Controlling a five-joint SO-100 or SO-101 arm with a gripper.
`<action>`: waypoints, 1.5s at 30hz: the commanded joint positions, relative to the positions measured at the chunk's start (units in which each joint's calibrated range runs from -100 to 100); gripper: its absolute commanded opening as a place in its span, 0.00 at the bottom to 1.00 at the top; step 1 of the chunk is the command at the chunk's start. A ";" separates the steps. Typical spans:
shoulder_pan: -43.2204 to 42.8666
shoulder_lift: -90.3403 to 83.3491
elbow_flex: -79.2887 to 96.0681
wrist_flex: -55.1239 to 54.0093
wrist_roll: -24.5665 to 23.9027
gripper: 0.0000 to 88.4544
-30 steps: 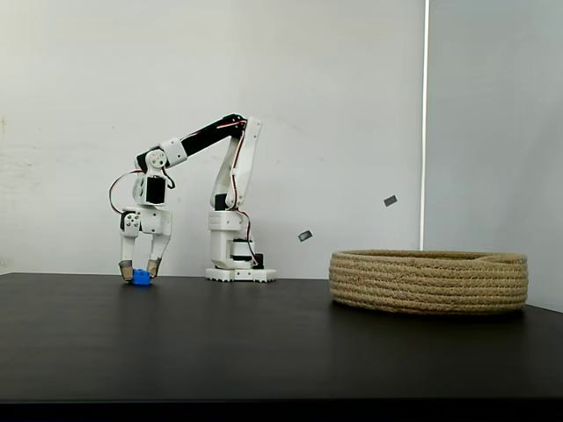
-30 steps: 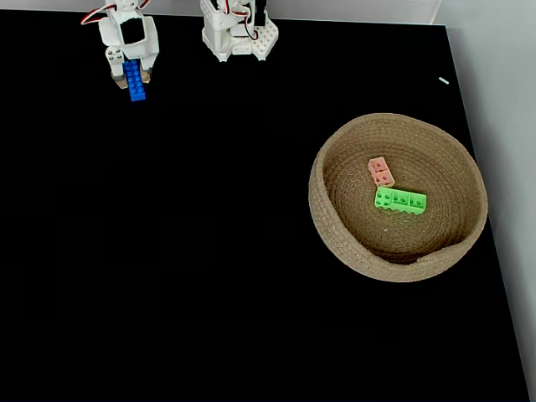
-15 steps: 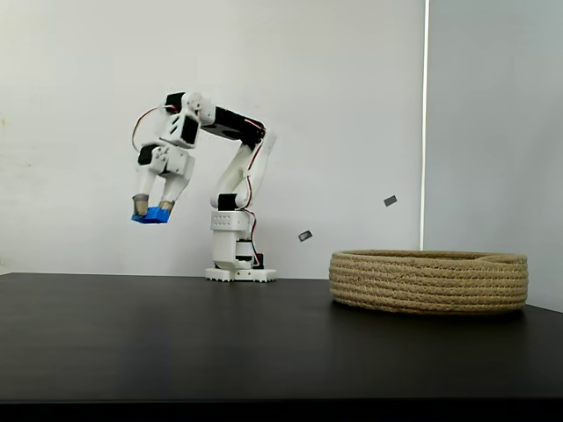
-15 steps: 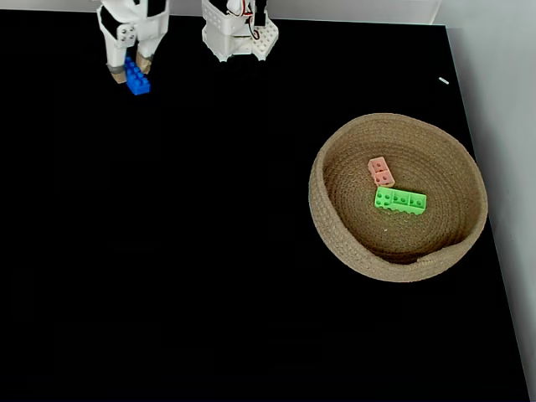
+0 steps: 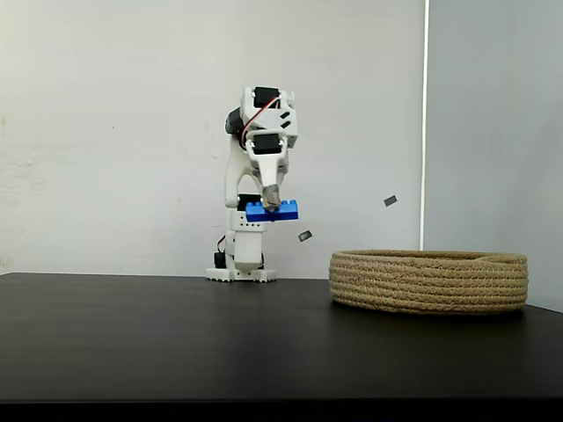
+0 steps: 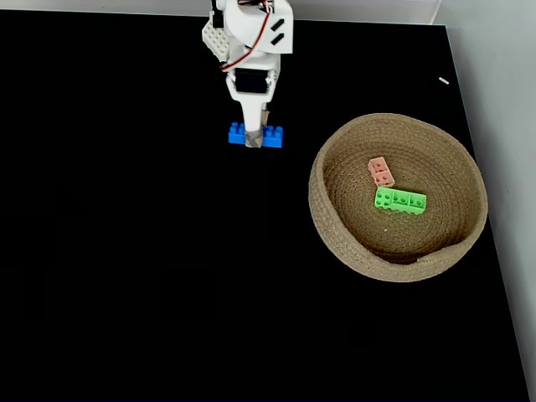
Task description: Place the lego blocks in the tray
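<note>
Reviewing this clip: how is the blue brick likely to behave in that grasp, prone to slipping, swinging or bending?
The blue brick looks like stiff plastic and sits level in the end effector, so bending seems unlikely. It is pinched near its middle with both ends overhanging, so it probably stays balanced. Its smooth sides might let it twist if bumped.

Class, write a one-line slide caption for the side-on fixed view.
Gripper carries a blue brick in mid-air, left of the rope basket.

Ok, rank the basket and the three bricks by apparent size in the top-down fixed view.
1. Basket
2. Blue brick and green brick: similar length, and the blue, held in the gripper, sits nearer the camera
3. Pink brick
</note>
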 commanded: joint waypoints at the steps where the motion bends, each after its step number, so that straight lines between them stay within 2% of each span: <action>1: -6.46 4.13 -8.92 -1.41 -0.73 0.00; 8: -15.19 17.80 -31.17 3.93 -4.84 0.00; 17: -21.38 33.19 -45.13 4.93 -5.37 0.01; 23: -20.72 34.91 -47.68 5.17 -4.15 0.27; 30: -20.88 33.28 -46.59 8.42 -4.54 0.36; 32: -20.55 30.87 -44.12 10.26 -4.05 0.34; 35: -19.48 23.22 -34.73 10.42 -1.61 0.15; 39: -16.35 10.67 -19.87 10.09 1.56 0.16; 43: -11.65 0.78 -9.93 9.09 3.86 0.05; 45: -9.18 -4.21 -5.37 8.76 5.23 0.04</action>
